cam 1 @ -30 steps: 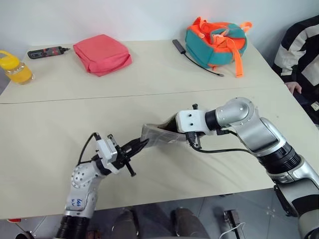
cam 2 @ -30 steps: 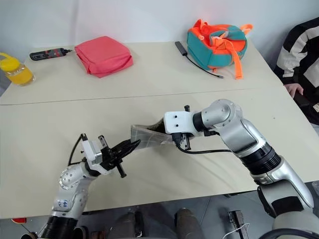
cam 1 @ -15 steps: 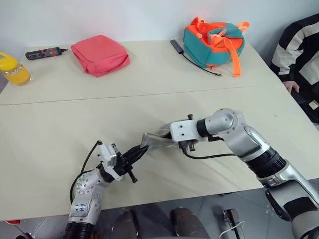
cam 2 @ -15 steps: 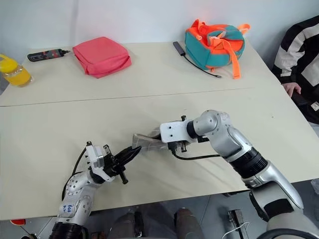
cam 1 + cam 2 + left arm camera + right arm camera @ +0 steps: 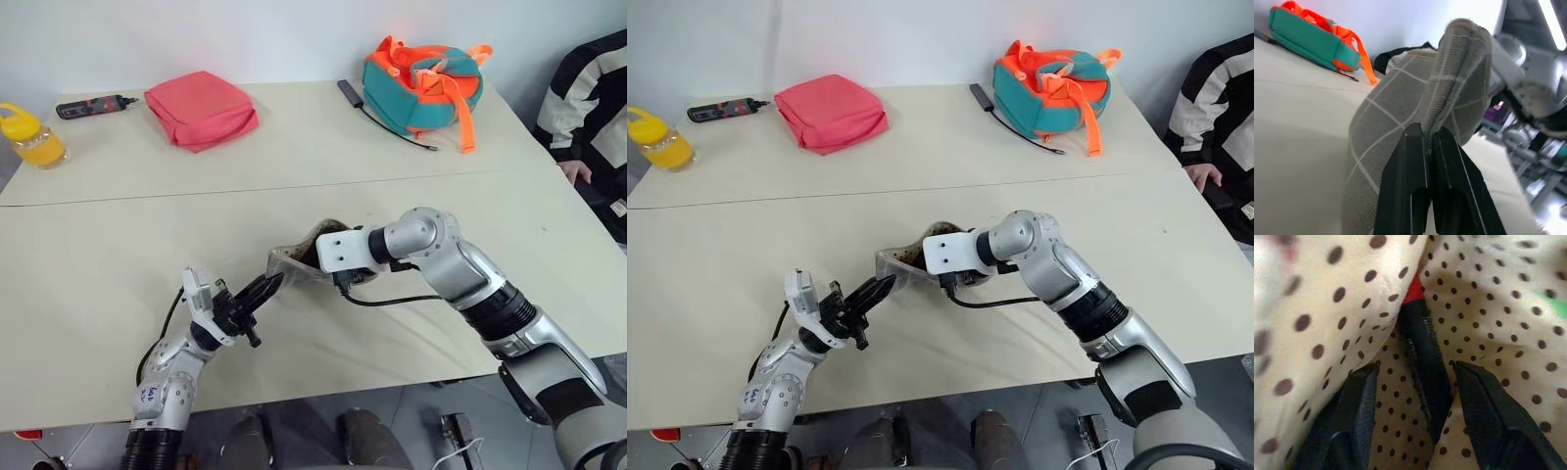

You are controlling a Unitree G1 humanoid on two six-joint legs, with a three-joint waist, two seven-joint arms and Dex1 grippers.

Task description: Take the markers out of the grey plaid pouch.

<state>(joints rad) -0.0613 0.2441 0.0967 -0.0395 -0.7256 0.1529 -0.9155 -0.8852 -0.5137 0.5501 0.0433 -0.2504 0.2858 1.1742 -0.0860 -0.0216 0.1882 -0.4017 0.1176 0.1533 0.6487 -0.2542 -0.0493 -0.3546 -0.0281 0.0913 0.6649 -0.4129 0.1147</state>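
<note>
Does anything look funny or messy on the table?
Only the pouch: it is crumpled and gaping, lifted off the table at one corner, where the left gripper pinches it, while the right gripper is inside it, open around a marker. Nothing is spilled.

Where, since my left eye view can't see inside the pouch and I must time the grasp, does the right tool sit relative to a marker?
Observer: In the right wrist view, the right tool stands open inside the dotted lining, one finger either side of a dark marker with a red end.
Operator: Is the pouch held?
Observer: Yes; the left wrist view shows the left tool shut on a fold of the grey plaid pouch.
</note>
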